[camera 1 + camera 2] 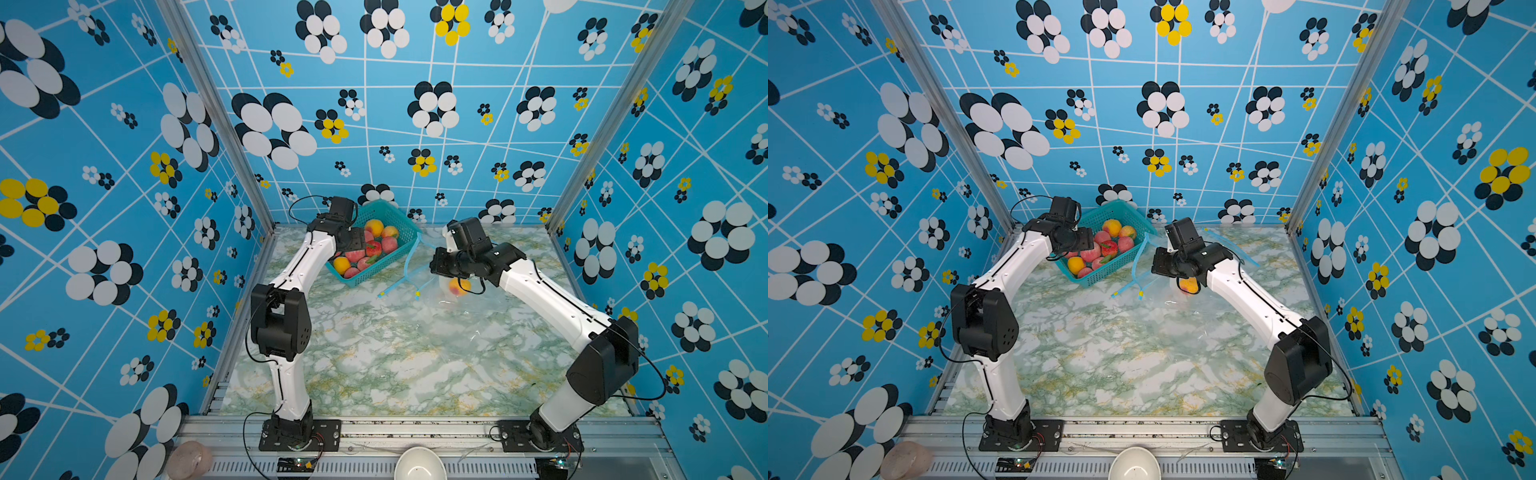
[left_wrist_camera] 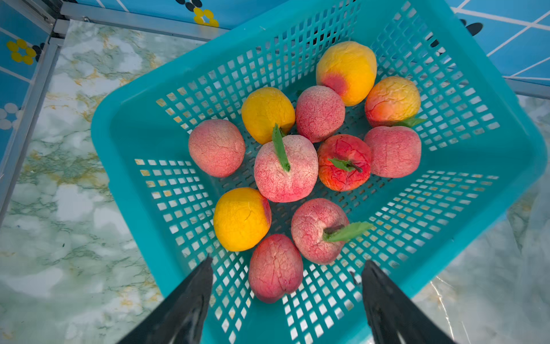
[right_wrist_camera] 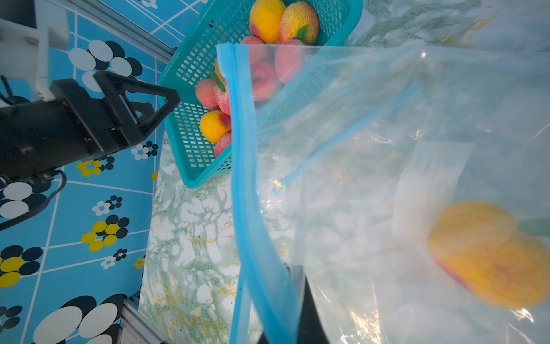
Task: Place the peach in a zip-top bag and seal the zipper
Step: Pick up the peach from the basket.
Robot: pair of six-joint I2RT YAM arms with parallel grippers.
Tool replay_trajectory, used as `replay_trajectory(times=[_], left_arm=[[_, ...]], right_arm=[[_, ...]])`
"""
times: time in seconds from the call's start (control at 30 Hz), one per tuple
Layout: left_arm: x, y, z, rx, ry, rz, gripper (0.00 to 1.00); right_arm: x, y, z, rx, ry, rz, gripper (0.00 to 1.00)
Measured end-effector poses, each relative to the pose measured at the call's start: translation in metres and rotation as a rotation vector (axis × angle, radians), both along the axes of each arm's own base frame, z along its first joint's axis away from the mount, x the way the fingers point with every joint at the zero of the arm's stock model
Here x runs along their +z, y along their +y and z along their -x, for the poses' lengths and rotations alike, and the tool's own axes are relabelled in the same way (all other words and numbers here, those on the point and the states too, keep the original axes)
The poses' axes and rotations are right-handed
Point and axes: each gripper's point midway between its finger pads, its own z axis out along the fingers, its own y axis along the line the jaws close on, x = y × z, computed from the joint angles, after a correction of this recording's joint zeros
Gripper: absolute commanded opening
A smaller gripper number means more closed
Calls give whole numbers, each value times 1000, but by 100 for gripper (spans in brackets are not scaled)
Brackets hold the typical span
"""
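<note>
The near half of the table [image 1: 395,365] is bare and gives free room to pass. At the far side the basket [image 1: 400,219] and the bag [image 1: 465,305] leave almost no room between them. Peaches [image 2: 285,172] crowd the basket floor; the right arm [image 1: 540,291] hangs over the bag.

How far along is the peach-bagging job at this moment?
Done: one yellow-orange peach lies inside the clear zip-top bag. In hand: the right gripper is shut on the bag's blue zipper strip. The left gripper hangs open over the basket, holding nothing. Left: the zipper's two strips stand apart, so the mouth has yet to be pressed shut.
</note>
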Motion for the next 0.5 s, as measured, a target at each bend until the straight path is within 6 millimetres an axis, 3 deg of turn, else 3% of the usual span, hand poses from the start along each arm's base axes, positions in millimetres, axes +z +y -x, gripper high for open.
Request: replay_trajectory(times=[0.5], left_arm=[[-82,11,-45,7,113,4,83]], right_arm=[[1,8,5,23,3,-8,0]])
